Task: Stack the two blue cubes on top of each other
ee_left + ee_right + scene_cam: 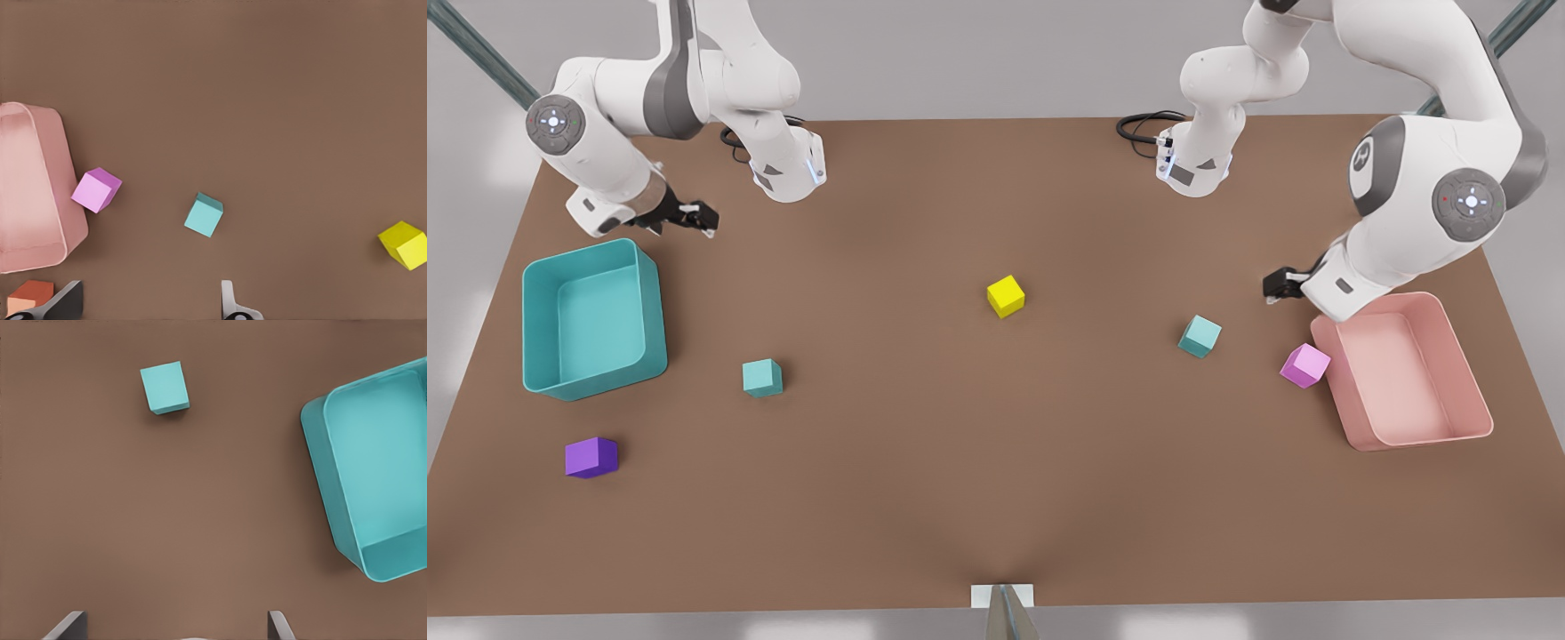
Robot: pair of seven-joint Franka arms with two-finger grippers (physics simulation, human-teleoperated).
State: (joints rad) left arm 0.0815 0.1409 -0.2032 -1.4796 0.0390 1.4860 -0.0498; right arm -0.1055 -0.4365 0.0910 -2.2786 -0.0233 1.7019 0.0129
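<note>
Two blue cubes lie apart on the brown table. One blue cube sits toward the front view's left, near the teal bin. The other blue cube is tilted toward the front view's right. My right gripper hovers open above the table behind the teal bin, well away from its cube. My left gripper hangs open beside the pink bin, a short way from the tilted cube. Neither holds anything.
A teal bin stands at the front view's left, a pink bin at its right. A pink cube touches the pink bin. A yellow cube lies mid-table, a purple cube front left. An orange block shows by the left gripper.
</note>
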